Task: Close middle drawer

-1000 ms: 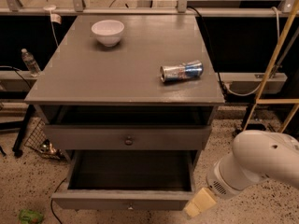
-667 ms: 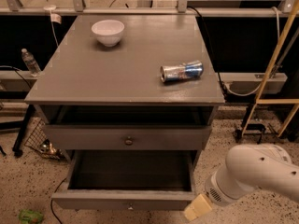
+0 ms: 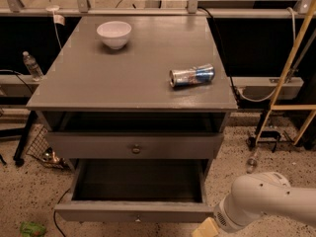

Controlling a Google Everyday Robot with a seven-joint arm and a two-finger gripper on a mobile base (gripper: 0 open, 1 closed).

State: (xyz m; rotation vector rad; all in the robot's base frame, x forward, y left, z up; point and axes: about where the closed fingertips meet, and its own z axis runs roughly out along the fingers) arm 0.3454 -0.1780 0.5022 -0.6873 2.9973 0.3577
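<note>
On my one camera view, the middle drawer (image 3: 98, 212) is a grey wooden drawer with a flat front panel and one small round knob at its centre. It is pulled far out from the cabinet, and its inside shows dark and bare. Above it, the upper drawer front (image 3: 89, 145), taller and with its own knob, sits only slightly forward, with a dark gap under the top.

The pincer (image 3: 206, 228) is at the bottom edge of the view. It is a pale tan tip on the end of the white arm (image 3: 266, 201), just beside the right end of the middle drawer's front panel. I cannot tell whether it touches the panel, and the frame cuts it off, so I cannot tell whether it is wide or narrow.

The table (image 3: 123, 78) is grey and carries a white bowl (image 3: 114, 34) near the back left. A drink can (image 3: 192, 76) lies on its side toward the right. The floor (image 3: 232, 152) is speckled. A water bottle (image 3: 32, 65) stands at the left, a green scrap (image 3: 32, 229) lies at the lower left, and yellow poles (image 3: 289, 68) lean at the right.
</note>
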